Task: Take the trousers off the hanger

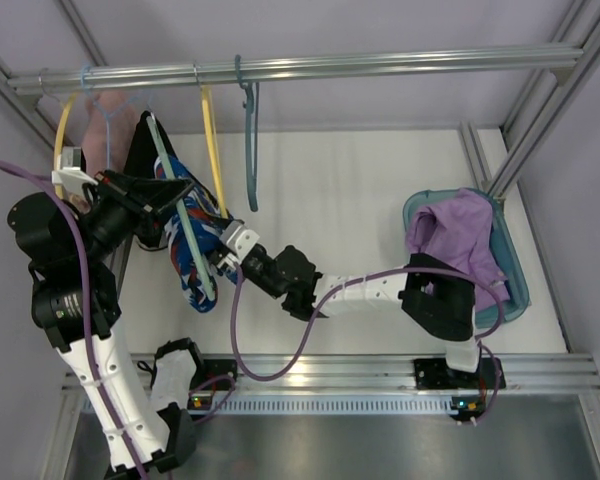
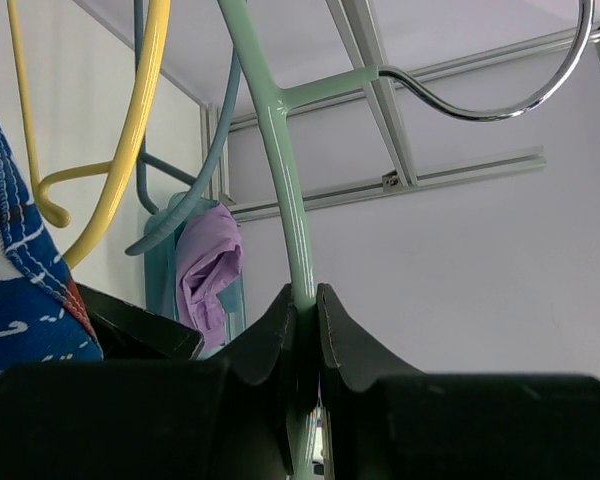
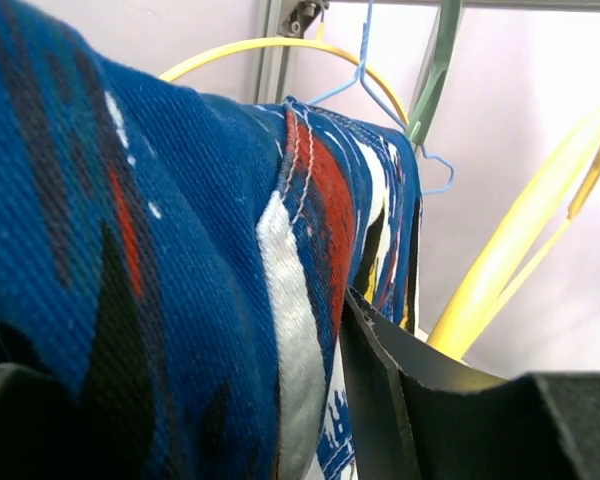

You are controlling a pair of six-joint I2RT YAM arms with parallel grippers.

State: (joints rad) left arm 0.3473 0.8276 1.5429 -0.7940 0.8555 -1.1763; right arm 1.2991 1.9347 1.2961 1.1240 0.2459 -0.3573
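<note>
**Item 1: left gripper (image 2: 307, 305).** Clenched on the hanger (image 2: 285, 170), with both dark pads pressed against its stem. This is judged a bracing hold, to steady the frame while cloth is drawn off.
- Hanger: a thin, smooth, glossy mint-green plastic rod. It rises from between the pads and branches above them.
- A chromed wire hook (image 2: 500, 105) continues from the upper branch, up and to the right of the fingers.

**Item 2: right gripper (image 3: 210, 430).** Closed on a thick fold of the trousers (image 3: 130, 230), which fills the whole gap between its matte black, wedge-shaped fingers. This is judged the pulling hold.
- Trousers: soft, coarse-weave cloth in bright blue, patched with white, red and navy, with a raised double-stitched seam.
- They are draped over the hanger and not yet off it, just beside the left gripper.

**Item 3: surroundings.**
- Yellow hangers (image 2: 130, 150) and a slate-blue hanger (image 2: 180, 215) hang beyond the left gripper. Both are rounded plastic.
- All the hangers but the mint-green one hang from a metal rail (image 1: 280, 70).
- A limp purple cloth (image 2: 205, 265) lies in a teal basket (image 1: 515, 290), well apart from both grippers.
</note>
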